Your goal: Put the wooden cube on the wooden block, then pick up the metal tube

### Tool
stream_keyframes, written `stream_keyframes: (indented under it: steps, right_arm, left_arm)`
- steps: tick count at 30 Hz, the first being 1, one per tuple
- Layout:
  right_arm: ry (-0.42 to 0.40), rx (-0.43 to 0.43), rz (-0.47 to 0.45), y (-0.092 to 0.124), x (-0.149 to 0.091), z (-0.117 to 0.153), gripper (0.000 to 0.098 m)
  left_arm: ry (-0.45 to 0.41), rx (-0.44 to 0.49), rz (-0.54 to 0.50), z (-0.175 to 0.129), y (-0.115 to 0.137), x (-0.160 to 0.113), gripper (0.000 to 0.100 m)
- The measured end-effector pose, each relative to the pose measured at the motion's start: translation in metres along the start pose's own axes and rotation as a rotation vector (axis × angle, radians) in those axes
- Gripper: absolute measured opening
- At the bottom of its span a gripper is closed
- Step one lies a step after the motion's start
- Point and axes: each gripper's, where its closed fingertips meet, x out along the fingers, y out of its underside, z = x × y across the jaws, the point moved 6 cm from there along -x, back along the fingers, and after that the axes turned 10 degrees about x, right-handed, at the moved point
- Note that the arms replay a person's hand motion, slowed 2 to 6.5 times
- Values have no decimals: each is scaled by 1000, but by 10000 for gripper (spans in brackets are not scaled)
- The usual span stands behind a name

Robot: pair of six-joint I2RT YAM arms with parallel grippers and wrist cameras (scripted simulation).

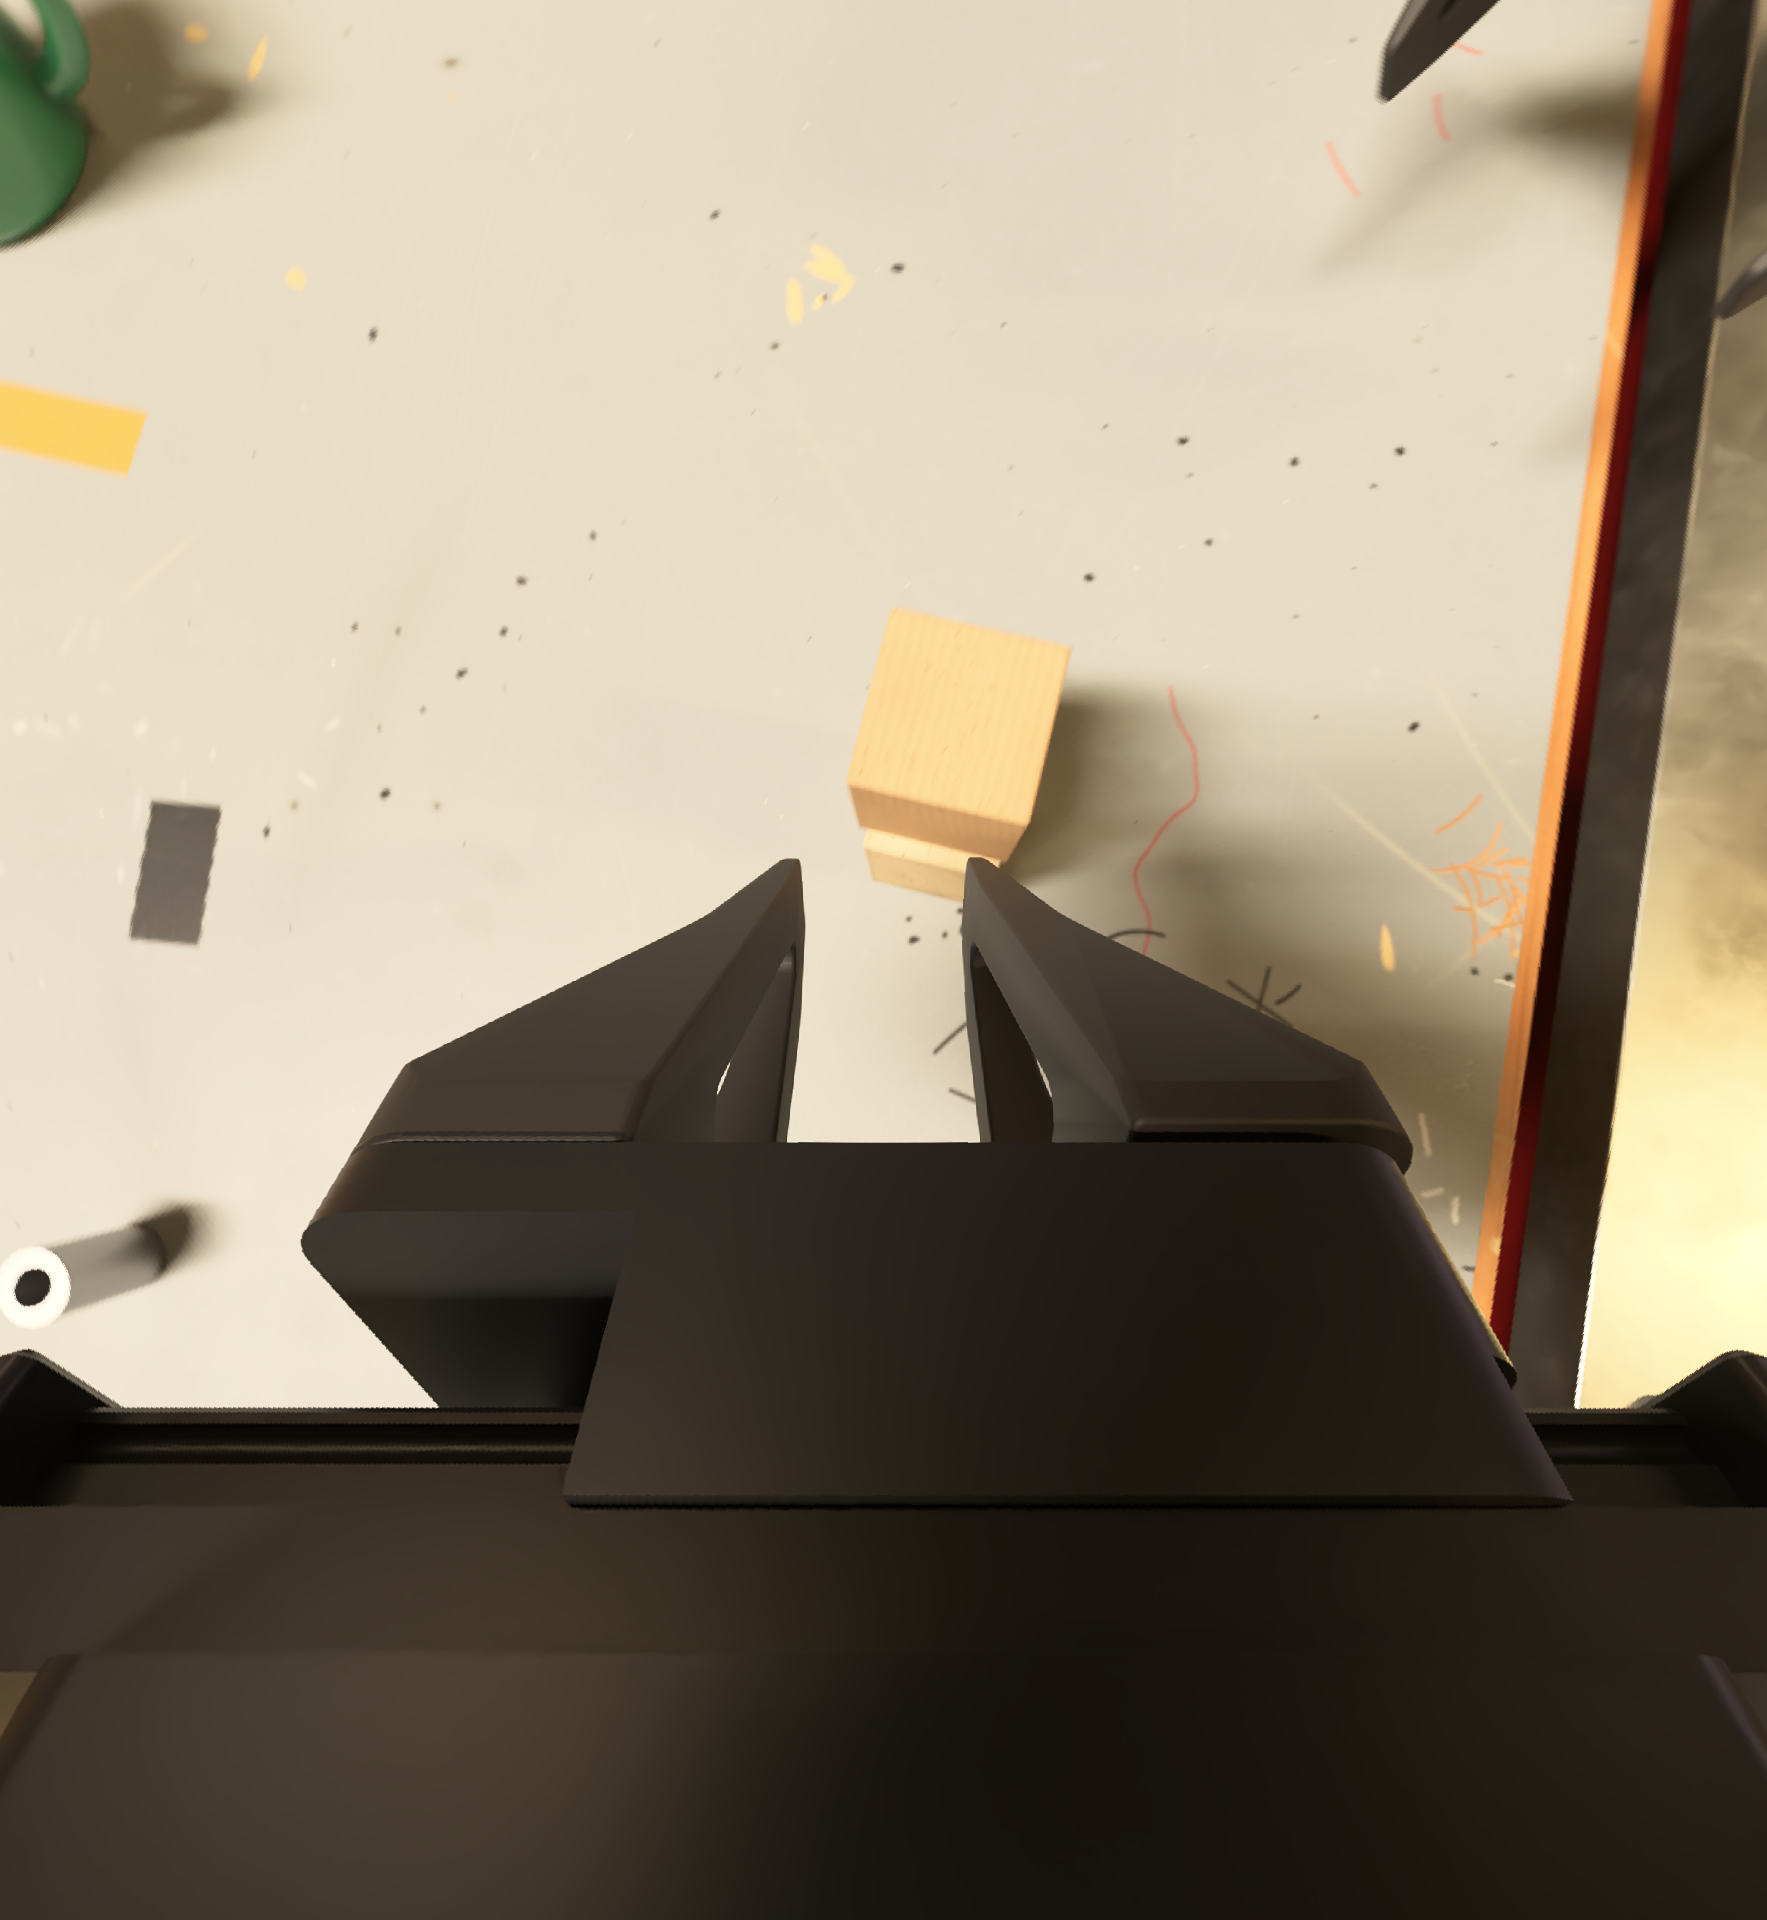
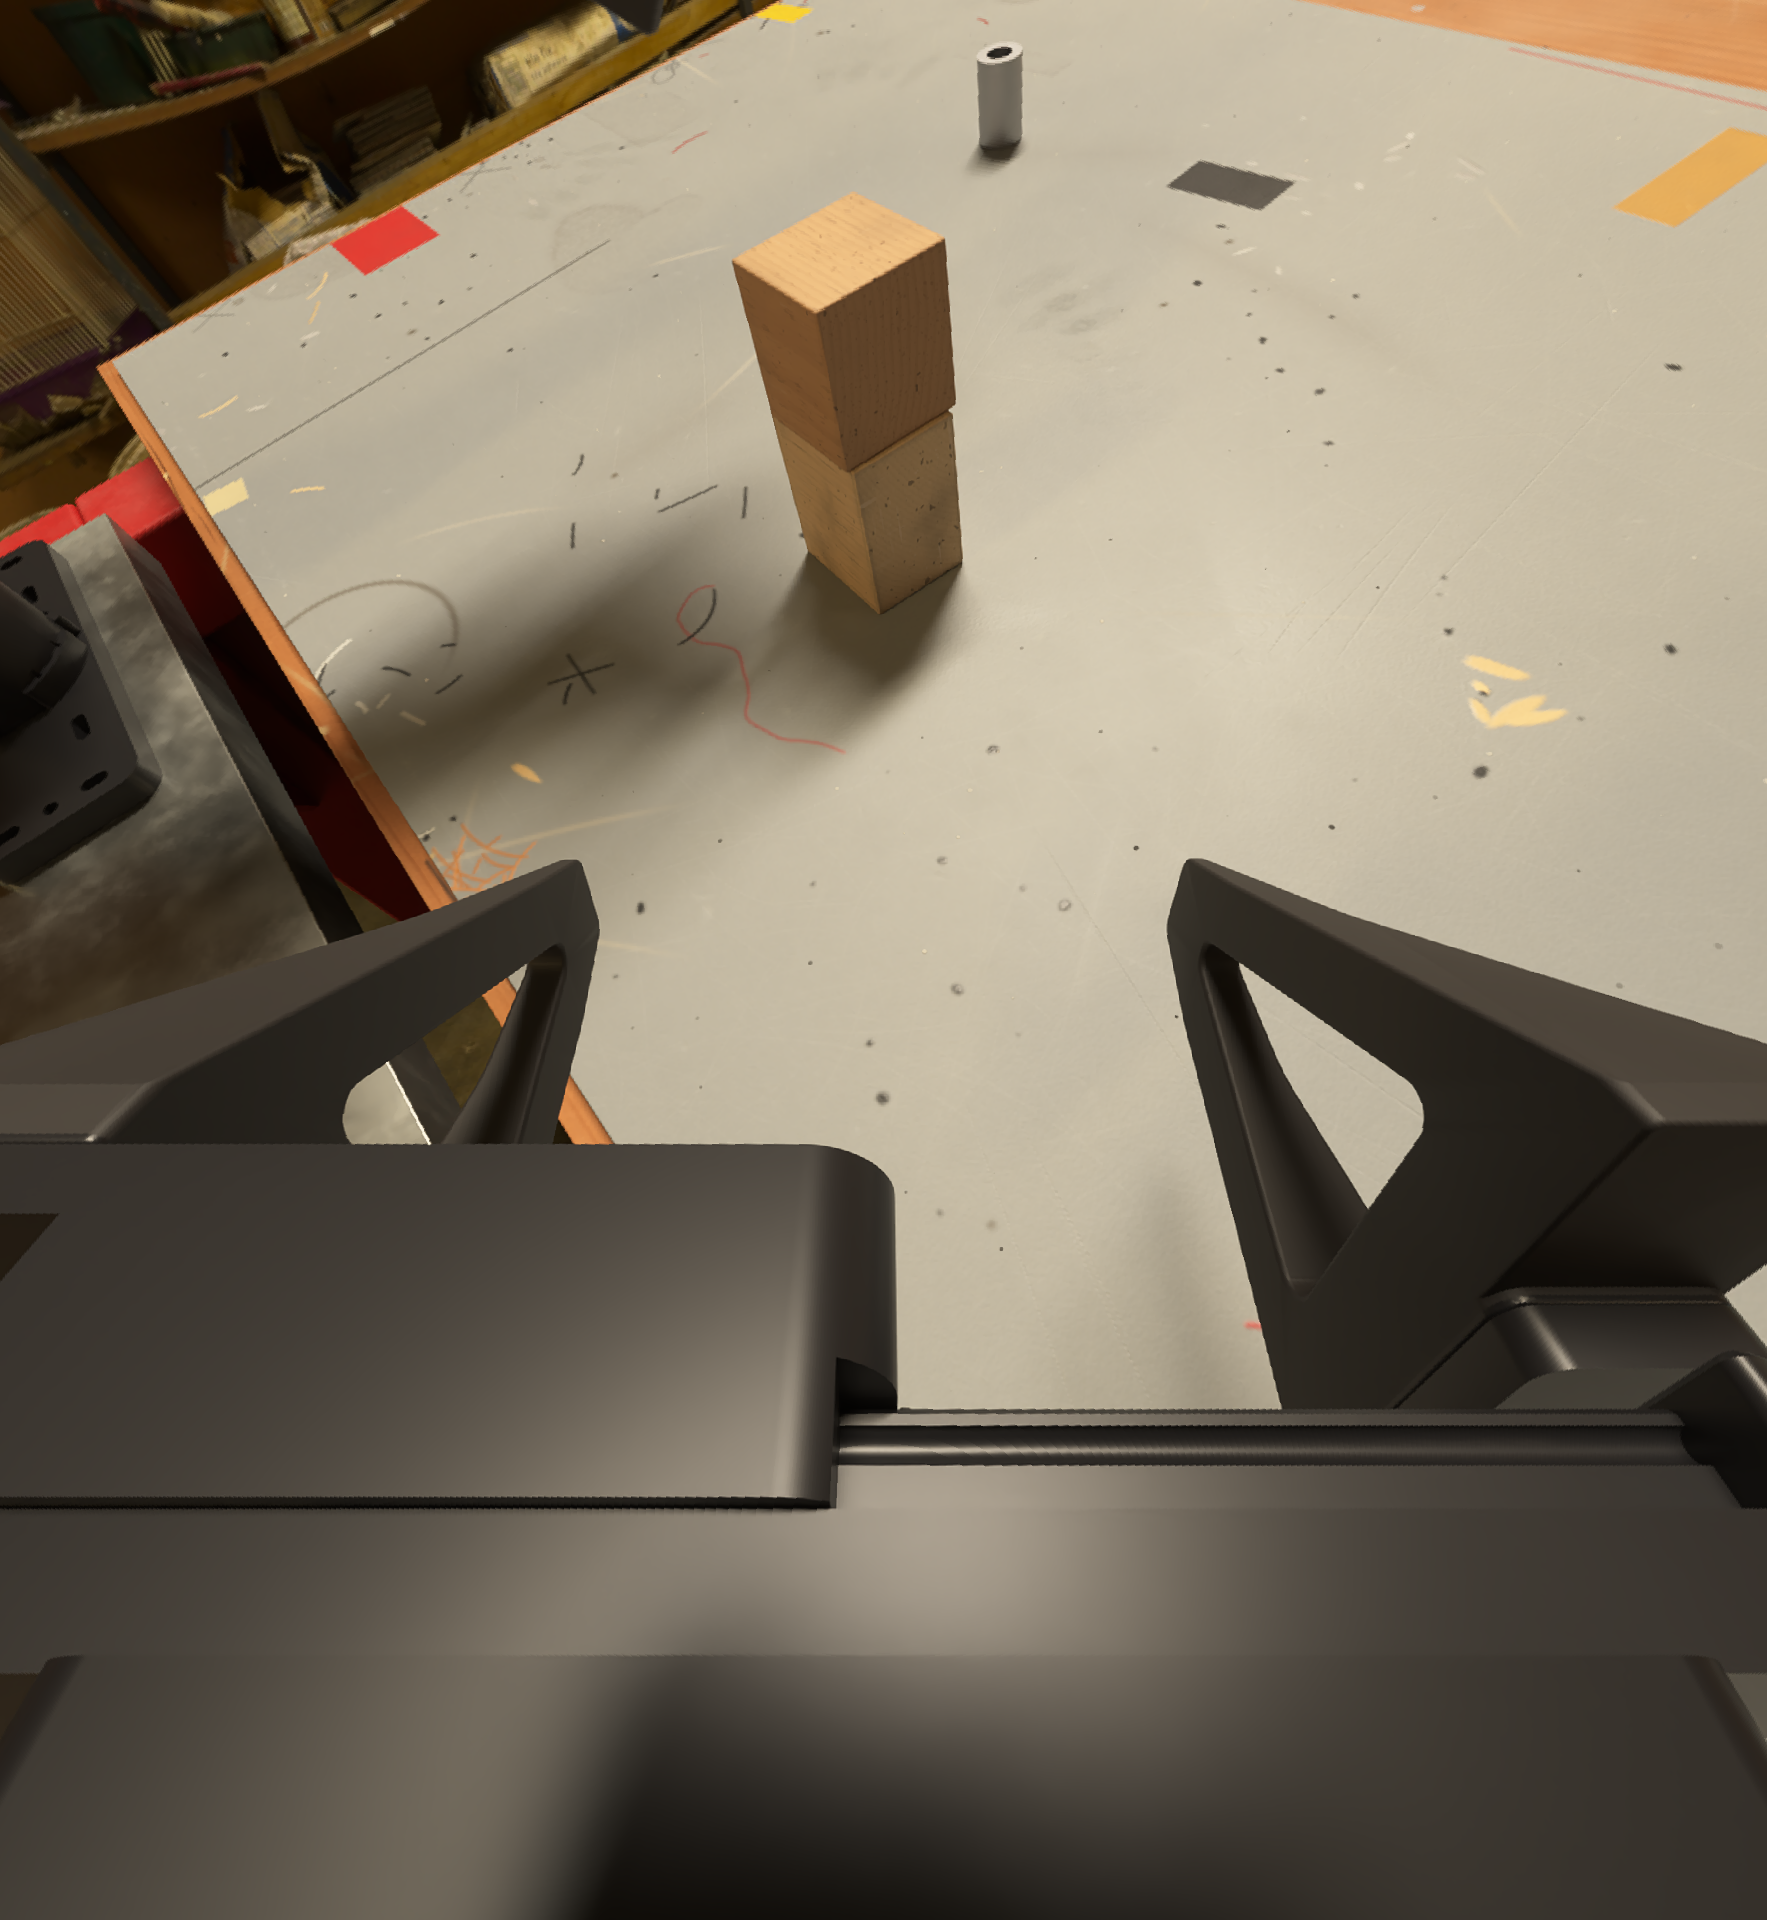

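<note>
Risk lies with the stack: wooden cube (image 2: 848, 322) sits on the wooden block (image 2: 884, 514), the left gripper (image 1: 884, 883), jaws narrowly spread and empty, hangs close above it, and swinging toward the upright metal tube (image 2: 999, 96) across the table (image 2: 1274, 623) could topple it, while the right gripper (image 2: 884, 883) waits wide apart.

The setting is a workshop or storage-type workroom. Indicators: a worn grey tabletop (image 2: 1274, 727) with an orange wooden edge, marked with scratches, dark specks, pen scribbles and patches of red tape (image 2: 383, 239), yellow tape (image 1: 46, 424) and dark tape (image 2: 1230, 185). Beyond the tabletop edge stand wooden shelves (image 2: 235, 73) loaded with stacked papers, bundles and boxes. A dark perforated mounting base (image 2: 37, 727) sits on a grey slab beside the tabletop.
</note>
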Motion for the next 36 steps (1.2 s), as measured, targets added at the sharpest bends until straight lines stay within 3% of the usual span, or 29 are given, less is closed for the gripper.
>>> stream_keyframes:
  steps: [5,12,36]
  right_arm:
    - [2,-3,1,1,-1,1,940]
    - [3,-5,-4,0,-3,1,940]
    - [7,-2,-15,-1,-7,0,940]
  left_arm:
    - [46,77,19,-3,-24,6,258]
    - [97,160,74,-6,-37,25,259]
    - [220,241,108,-8,-33,58,259]
